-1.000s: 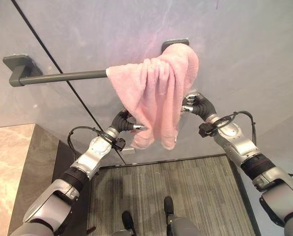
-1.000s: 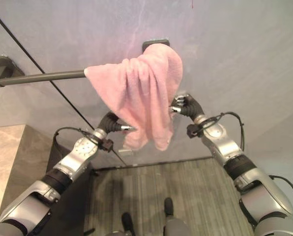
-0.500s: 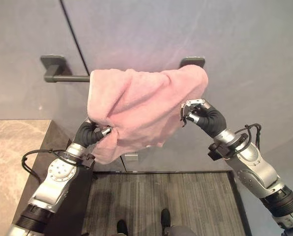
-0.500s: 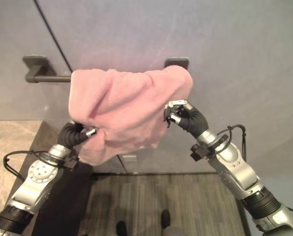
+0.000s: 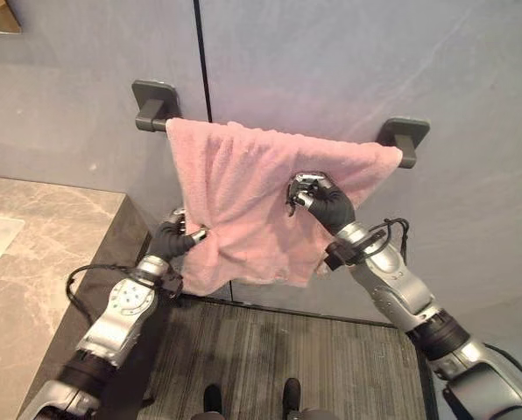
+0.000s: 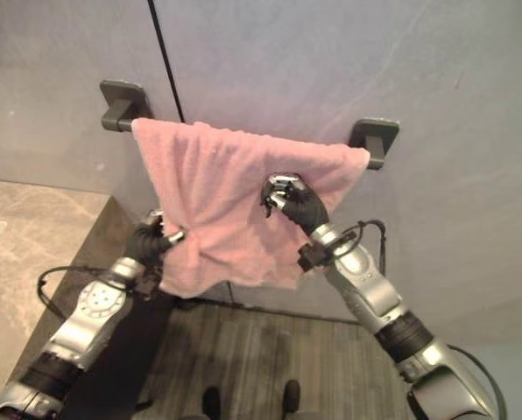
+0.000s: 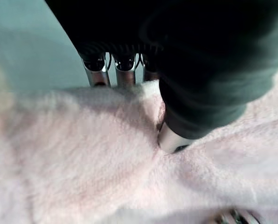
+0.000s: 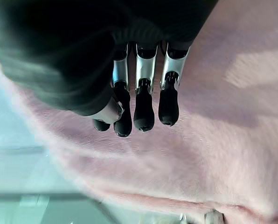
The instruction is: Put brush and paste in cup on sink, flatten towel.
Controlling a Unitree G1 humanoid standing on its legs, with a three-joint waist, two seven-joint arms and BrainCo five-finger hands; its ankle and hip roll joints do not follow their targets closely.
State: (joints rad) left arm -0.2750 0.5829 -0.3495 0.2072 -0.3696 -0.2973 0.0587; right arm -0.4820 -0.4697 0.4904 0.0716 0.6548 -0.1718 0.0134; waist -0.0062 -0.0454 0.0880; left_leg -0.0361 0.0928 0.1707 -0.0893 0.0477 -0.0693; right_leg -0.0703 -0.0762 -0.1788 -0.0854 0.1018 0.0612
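Both hands are working on the pink towel (image 5: 252, 201) that is hanging over the wall rail.

At the far left a marble tabletop (image 5: 33, 262) is running along beside the grey wall (image 5: 331, 61). The left hand (image 5: 175, 238) is pinching the towel's lower left part, its thumb pressing into the cloth and its fingers (image 7: 114, 70) disappearing behind a fold. The towel is hanging spread along the dark rail between the left bracket (image 5: 152, 103) and the right bracket (image 5: 405, 136), its lower edge bunching unevenly toward the left. The right hand (image 5: 318, 197) is lying against the towel's upper right part, its fingers (image 8: 143, 109) curling with their dark tips resting on the cloth; whether they are gripping any of it cannot be told. Below, a grey striped floor (image 5: 313, 367) is showing.
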